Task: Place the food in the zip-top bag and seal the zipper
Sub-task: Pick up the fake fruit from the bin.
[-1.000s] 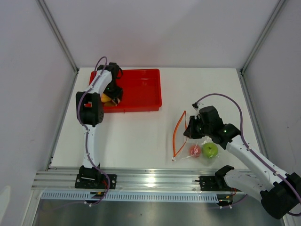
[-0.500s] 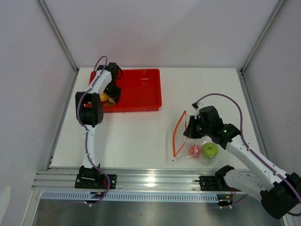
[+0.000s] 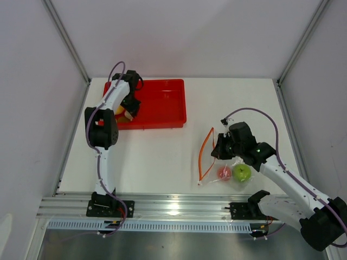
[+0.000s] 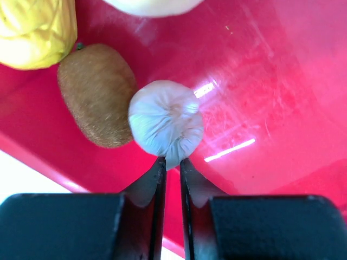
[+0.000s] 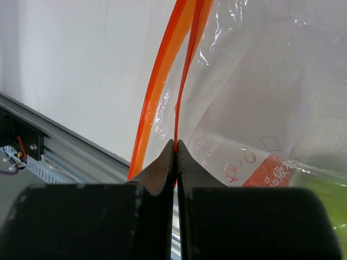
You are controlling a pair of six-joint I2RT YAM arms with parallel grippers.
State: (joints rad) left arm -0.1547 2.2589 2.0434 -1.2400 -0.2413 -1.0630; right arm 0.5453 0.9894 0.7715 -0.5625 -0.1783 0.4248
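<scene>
Far left, at the left end of the red tray [image 3: 162, 103]: left gripper [image 4: 172, 161], drawn in to a narrow slit and nipping the lower tip of a white wrinkled piece [image 4: 165, 116]. Just beside that piece, touching or nearly so, a brown fuzzy piece [image 4: 97, 95]. Next to that one, at the corner of the wrist view, a yellow piece [image 4: 35, 27]. Both lying on the tray floor.

Further right, across a stretch of table [image 3: 162, 157], the zip-top bag [image 3: 234, 162], down on the surface near the front rail with its mouth facing left. Inside it, a red-pink fruit [image 3: 224, 173] and a green apple [image 3: 242, 173], side by side. Along the mouth, the zipper [image 3: 203, 157], its two orange strips bowed apart and so not sealed. Right gripper [image 5: 174, 143] closed tight on one of those strips, clamping the bag's mouth edge, with the other strip curving away to the left of the fingers.
</scene>
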